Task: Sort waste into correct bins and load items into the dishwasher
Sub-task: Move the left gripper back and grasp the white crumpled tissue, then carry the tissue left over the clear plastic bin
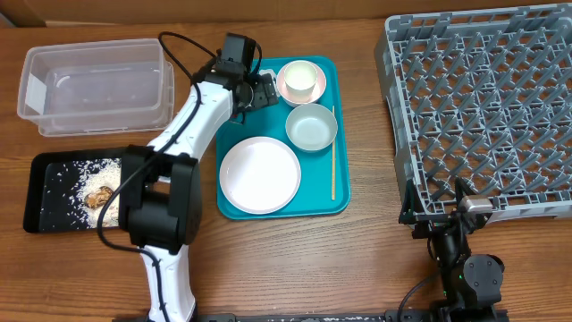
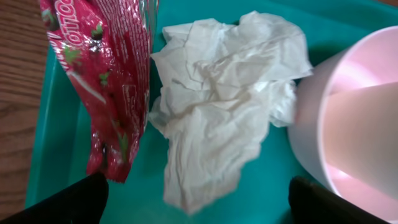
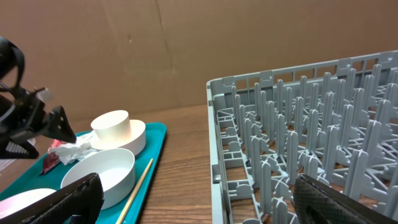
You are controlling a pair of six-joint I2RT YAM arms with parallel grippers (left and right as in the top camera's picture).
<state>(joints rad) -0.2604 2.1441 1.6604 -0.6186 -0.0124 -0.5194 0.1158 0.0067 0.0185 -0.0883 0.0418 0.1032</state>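
In the left wrist view, a crumpled red wrapper point(image 2: 106, 81) and a crumpled white napkin point(image 2: 224, 99) lie on the teal tray beside the pink bowl point(image 2: 354, 130). My left gripper point(image 2: 199, 205) is open just above them, its fingertips wide on either side of the napkin's lower end. From overhead the left gripper point(image 1: 261, 89) covers both. The white cup point(image 1: 301, 80) stands in the pink bowl. The grey-blue bowl point(image 1: 311, 127), plate point(image 1: 260, 174) and wooden stick point(image 1: 333, 152) lie on the teal tray. My right gripper point(image 1: 460, 204) waits open at the grey dish rack's point(image 1: 483, 107) front left corner.
A clear tub point(image 1: 98, 85) stands at the back left. In front of it, a black tray point(image 1: 45, 201) holds rice crumbs point(image 1: 89, 170) and a brown lump point(image 1: 96, 195). The teal tray point(image 1: 340, 201) lies mid-table, with bare wood between it and the rack.
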